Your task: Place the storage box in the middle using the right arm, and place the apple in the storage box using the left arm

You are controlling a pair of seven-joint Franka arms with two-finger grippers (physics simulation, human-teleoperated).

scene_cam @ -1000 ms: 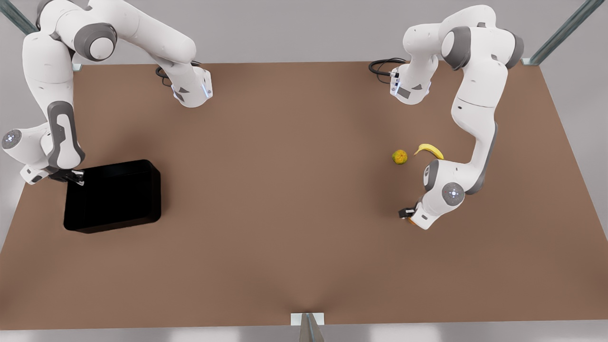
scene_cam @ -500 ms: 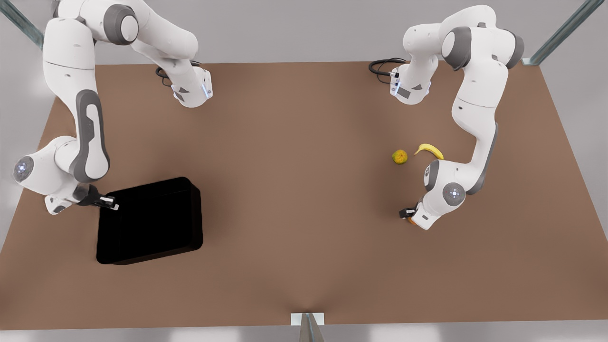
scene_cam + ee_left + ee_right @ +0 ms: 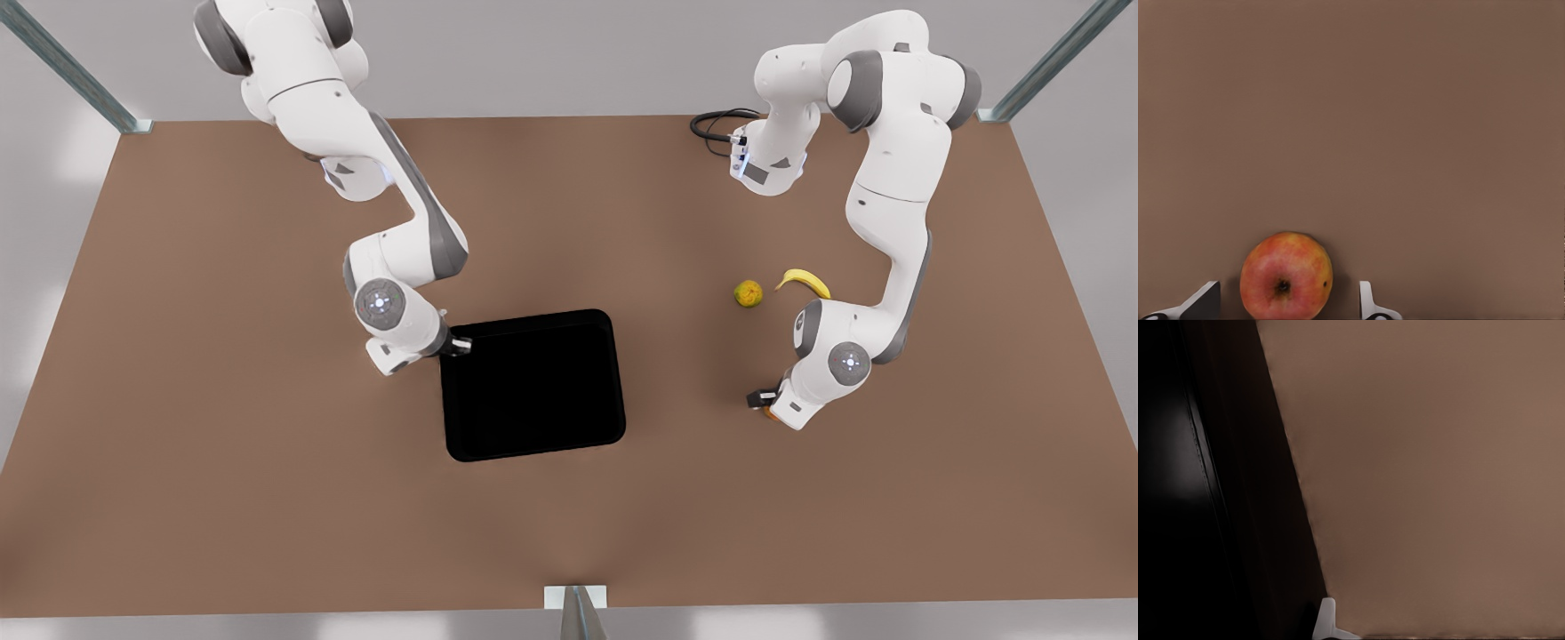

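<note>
Black glossy square storage box [image 3: 533, 384] hung above mid-tabletop [image 3: 222, 498], right claw [image 3: 460, 345] pinching its wall to carry it. My left claw [image 3: 1286, 303] straddled the reddish-orange round apple [image 3: 1286, 275], fingers apart, ungrasped.

A plain brown tabletop [image 3: 569, 516] is seen against a pale grey surround. Grey metal struts [image 3: 67, 62] are set at its corners.

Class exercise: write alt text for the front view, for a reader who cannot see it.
A black storage box hangs just above mid-table, the right arm's end effector gripping its rim on the front view's left. On the front view's right, the left arm's end effector is lowered over the apple, with a yellow-green fruit and a banana lying beyond it.
</note>
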